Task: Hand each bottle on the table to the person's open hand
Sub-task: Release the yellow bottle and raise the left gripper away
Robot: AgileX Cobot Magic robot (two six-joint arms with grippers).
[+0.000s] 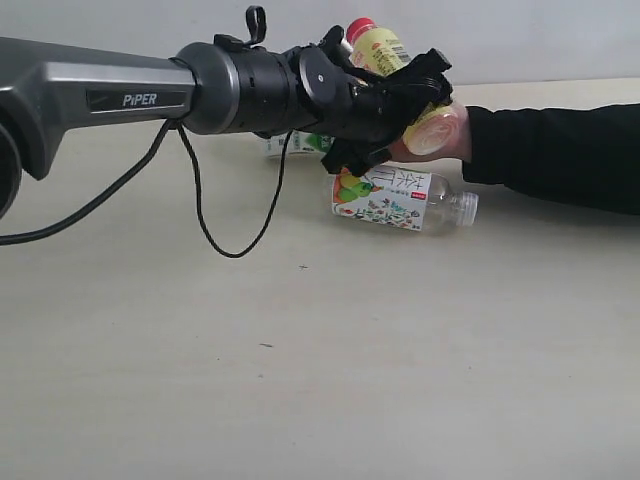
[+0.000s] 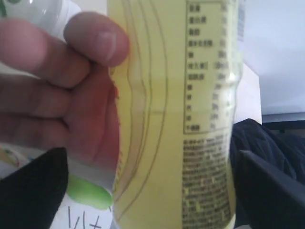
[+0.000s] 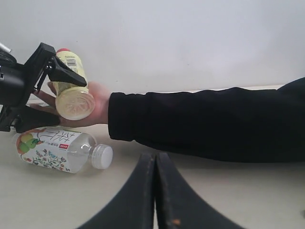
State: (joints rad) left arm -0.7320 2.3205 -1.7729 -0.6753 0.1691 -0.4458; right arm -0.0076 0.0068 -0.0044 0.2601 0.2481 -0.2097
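The yellow bottle [image 1: 385, 50] with its red cap lies tilted in the person's open hand [image 1: 452, 135] above the table [image 1: 300, 350]. My left gripper [image 1: 400, 110] reaches across to it and stands open. Its fingers straddle both the bottle and the person's fingers [image 2: 57, 86], with a gap beside the yellow bottle [image 2: 190, 119]. The fruit-label bottle [image 1: 395, 198] lies on its side just below the hand. The white bottle with the green leaf label [image 1: 295, 143] shows partly behind my left arm. The red-label bottle is out of view. My right gripper [image 3: 155, 155] is shut and empty, well above the table.
The person's black sleeve [image 1: 560, 150] stretches in from the right edge. A black cable [image 1: 200, 210] hangs from my left arm down to the tabletop. A pale wall stands behind the table's far edge.
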